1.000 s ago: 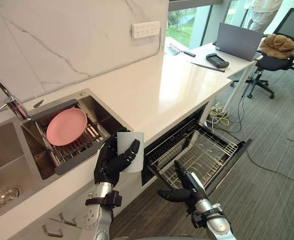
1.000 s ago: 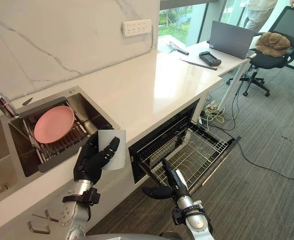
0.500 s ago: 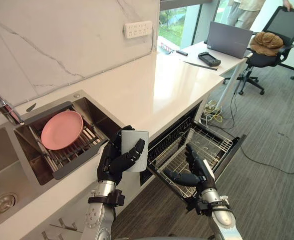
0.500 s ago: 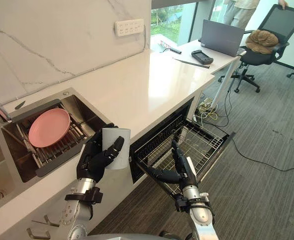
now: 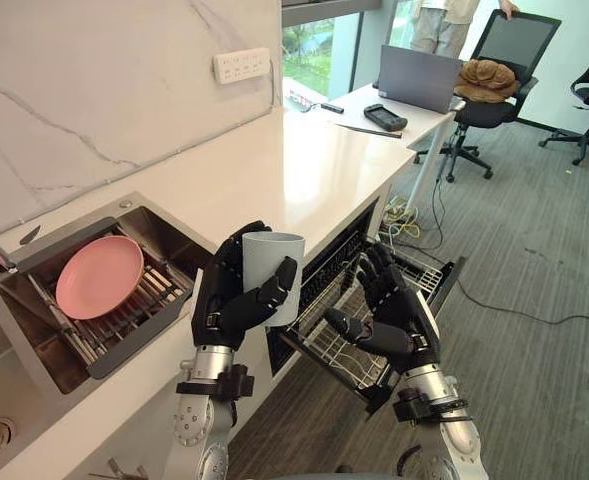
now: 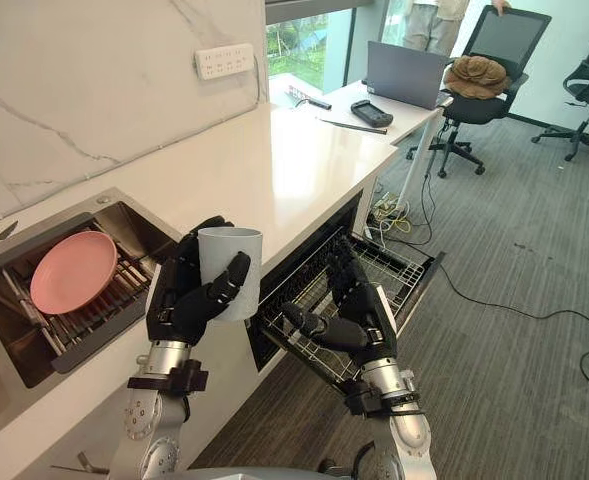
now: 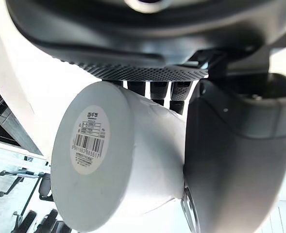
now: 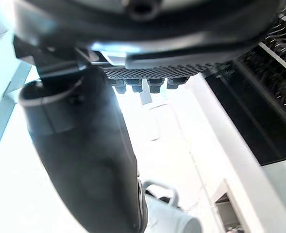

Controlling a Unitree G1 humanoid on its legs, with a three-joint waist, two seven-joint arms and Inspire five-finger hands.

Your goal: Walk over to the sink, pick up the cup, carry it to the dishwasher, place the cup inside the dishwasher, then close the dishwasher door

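A pale grey cup (image 5: 274,270) is held upright in my left hand (image 5: 230,305), fingers and thumb curled round it, in front of the counter edge. Its labelled base (image 7: 87,155) faces the left wrist camera. The dishwasher (image 5: 326,285) under the counter stands open, its wire rack (image 5: 399,290) pulled out over the lowered door (image 5: 444,285). My right hand (image 5: 392,310) hovers over the rack with straight, spread fingers, holding nothing. The cup hangs just left of the rack, above the counter's front edge.
A pink plate (image 5: 98,276) lies on a rack in the sink (image 5: 34,345) at the left. The white counter (image 5: 274,170) runs back to a desk with a laptop (image 5: 418,78). Office chairs (image 5: 494,75) and a person (image 5: 444,20) stand beyond; cables (image 5: 534,320) trail over the carpet.
The camera has moved rightward along the counter. My left hand lifted the cup higher. My right hand rose from low beside the rack to above it, fingers still spread.
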